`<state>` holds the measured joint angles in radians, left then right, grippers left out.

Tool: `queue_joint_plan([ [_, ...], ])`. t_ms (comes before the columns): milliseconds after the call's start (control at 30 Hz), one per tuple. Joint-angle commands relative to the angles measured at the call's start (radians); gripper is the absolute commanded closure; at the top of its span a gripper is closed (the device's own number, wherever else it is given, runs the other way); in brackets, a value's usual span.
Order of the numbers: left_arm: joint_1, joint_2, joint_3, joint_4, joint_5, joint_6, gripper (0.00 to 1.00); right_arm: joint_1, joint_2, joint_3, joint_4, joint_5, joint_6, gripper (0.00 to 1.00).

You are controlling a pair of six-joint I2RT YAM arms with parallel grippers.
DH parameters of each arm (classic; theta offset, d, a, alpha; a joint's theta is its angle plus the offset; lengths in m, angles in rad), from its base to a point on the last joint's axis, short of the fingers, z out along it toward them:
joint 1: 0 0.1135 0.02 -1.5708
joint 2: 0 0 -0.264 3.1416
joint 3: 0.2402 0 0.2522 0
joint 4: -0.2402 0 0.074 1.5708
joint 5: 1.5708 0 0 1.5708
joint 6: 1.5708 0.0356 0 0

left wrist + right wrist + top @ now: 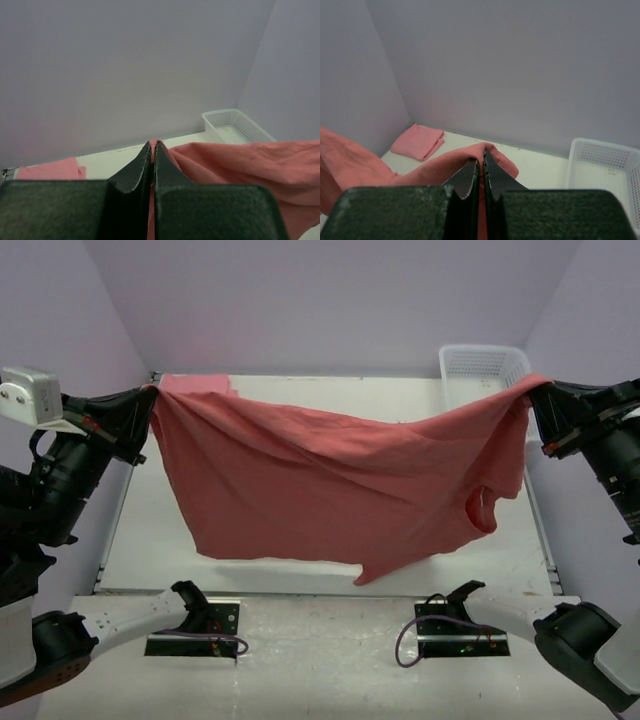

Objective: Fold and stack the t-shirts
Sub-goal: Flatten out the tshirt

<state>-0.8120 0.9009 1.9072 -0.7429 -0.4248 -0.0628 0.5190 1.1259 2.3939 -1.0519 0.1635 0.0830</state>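
Observation:
A brick-red t-shirt (330, 490) hangs stretched in the air between both arms, sagging in the middle above the table. My left gripper (152, 392) is shut on its left corner. In the left wrist view the cloth (240, 160) is pinched between the left gripper's (153, 146) fingertips. My right gripper (528, 388) is shut on the right corner; the cloth (435, 167) drapes over the right gripper's (481, 161) tips. A lighter pink t-shirt (196, 384) lies folded at the table's back left corner, also the pink t-shirt (418, 141) in the right wrist view.
A white lattice basket (482, 366) stands at the back right of the table, partly behind the hanging shirt. Lilac walls close in the back and both sides. The white table (300, 575) shows under the shirt's lower hem.

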Motion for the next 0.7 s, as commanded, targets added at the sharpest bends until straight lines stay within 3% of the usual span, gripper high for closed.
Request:
queue_joint_plan([
  [0, 0.002, -0.089, -0.006, 0.099, 0.093, 0.035, 1.00, 0.004, -0.096, -0.094, 0.162, -0.082, -0.069, 1.00],
  [267, 0.066, -0.203, -0.025, 0.165, 0.265, 0.034, 1.00, 0.004, -0.205, -0.131, 0.214, -0.289, -0.120, 1.00],
  [433, 0.115, -0.208, -0.072, 0.204, 0.328, 0.029, 1.00, 0.001, -0.213, -0.173, 0.250, -0.311, -0.130, 1.00],
  [667, 0.114, -0.012, -0.229, 0.337, 0.089, 0.081, 1.00, 0.003, -0.003, -0.136, 0.300, -0.167, -0.198, 1.00],
])
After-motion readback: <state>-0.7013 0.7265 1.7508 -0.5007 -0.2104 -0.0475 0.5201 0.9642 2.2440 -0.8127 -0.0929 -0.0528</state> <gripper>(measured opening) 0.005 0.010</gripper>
